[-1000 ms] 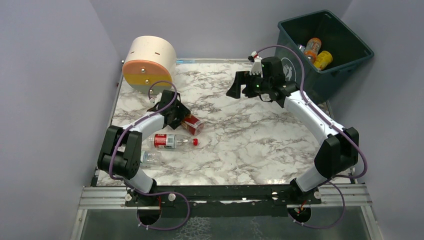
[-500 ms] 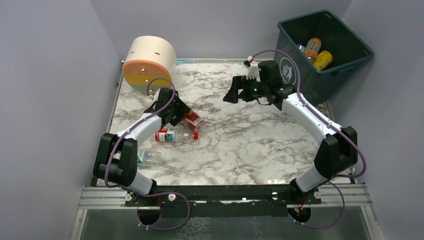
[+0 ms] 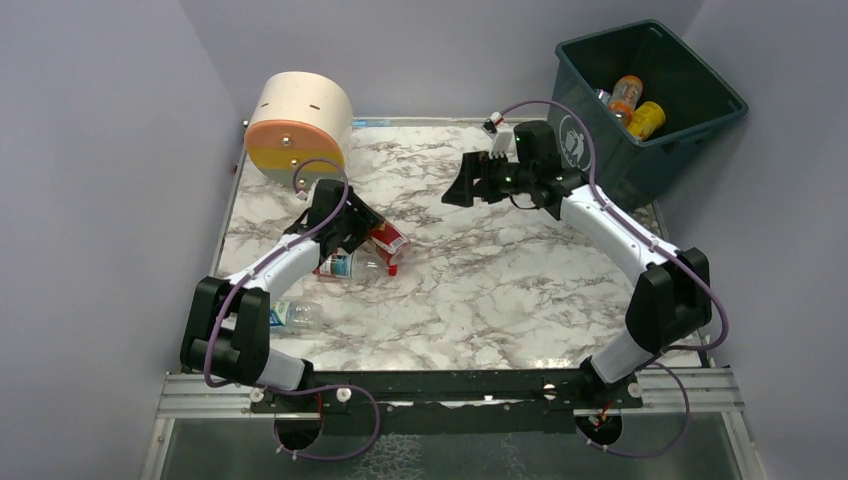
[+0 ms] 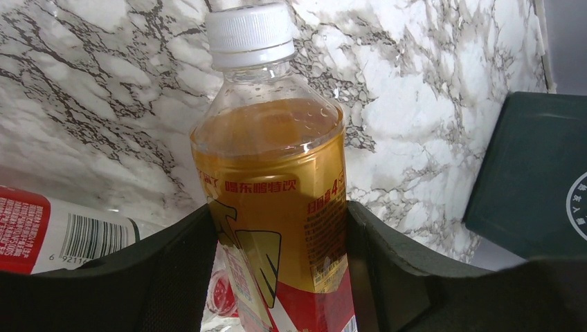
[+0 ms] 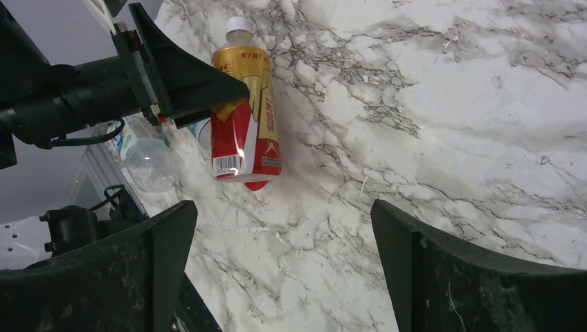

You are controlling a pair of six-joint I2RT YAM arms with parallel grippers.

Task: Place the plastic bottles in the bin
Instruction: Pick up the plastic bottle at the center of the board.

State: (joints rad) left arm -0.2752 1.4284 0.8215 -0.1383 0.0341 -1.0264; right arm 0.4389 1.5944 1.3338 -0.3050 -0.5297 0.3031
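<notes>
My left gripper (image 4: 277, 277) is shut on an amber bottle (image 4: 273, 180) with a gold and red label and a white cap. In the top view that bottle (image 3: 390, 241) sticks out of the left gripper (image 3: 368, 233) at the table's left middle. A clear bottle (image 3: 350, 266) with a red label and red cap lies just beneath it. Another clear bottle (image 3: 296, 315) lies beside the left arm. The dark teal bin (image 3: 680, 150) stands at the back right with an orange bottle (image 3: 626, 94) and a yellow bottle (image 3: 647, 119) inside. My right gripper (image 5: 284, 270) hangs open over bare marble, empty.
A cream cylinder (image 3: 298, 125) with an orange and yellow face stands at the back left. Purple walls close in on the left, back and right of the marble table (image 3: 500, 280). A corner of the bin (image 4: 533, 173) shows in the left wrist view.
The left gripper closed on the amber bottle and carried it slightly toward the back. The red-label clear bottle slid closer under it. The right gripper drifted a little left.
</notes>
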